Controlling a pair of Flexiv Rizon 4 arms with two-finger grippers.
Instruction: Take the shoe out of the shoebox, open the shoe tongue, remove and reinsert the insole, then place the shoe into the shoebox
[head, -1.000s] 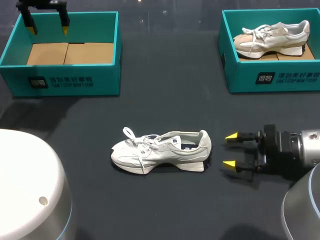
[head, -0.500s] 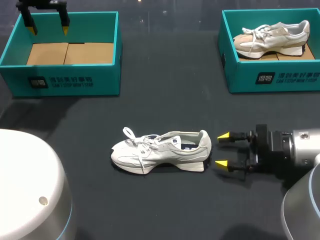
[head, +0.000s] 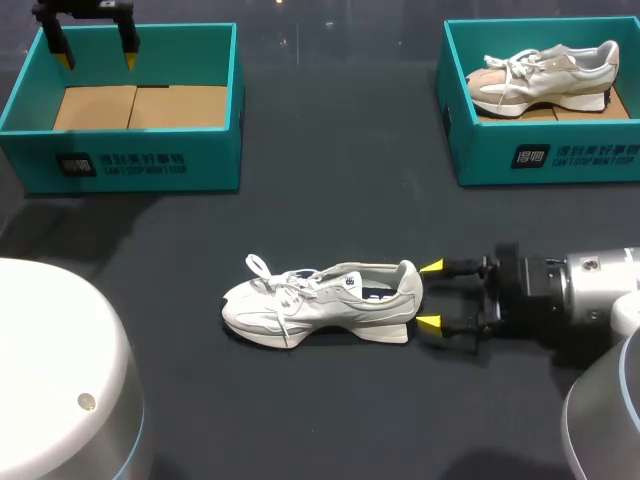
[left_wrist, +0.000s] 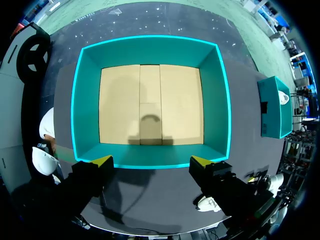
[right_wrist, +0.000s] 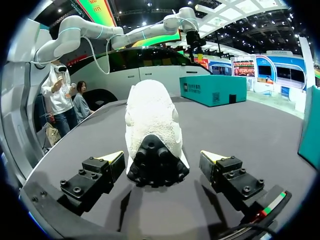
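A white low-top shoe (head: 320, 305), mesh-and-suede in look with loose white laces and a chunky ridged sole, is lying on its sole at the middle of the dark matte counter (head: 330, 200), toe pointing to 9 o'clock and padded heel to 3 o'clock. The right end effector (head: 431, 295) is reaching in level from 3 o'clock, its yellow wedge tips spread wide and sitting on either side of the heel's back without touching it. At 11 o'clock an open teal cardboard shoebox (head: 140, 160) is showing its bare tan floor; the left end effector (head: 97, 60) is hanging over its far edge, pointing straight down, fingers spread. At 1 o'clock a second teal shoebox (head: 545, 155) is holding a beige-and-white shoe (head: 545, 75).
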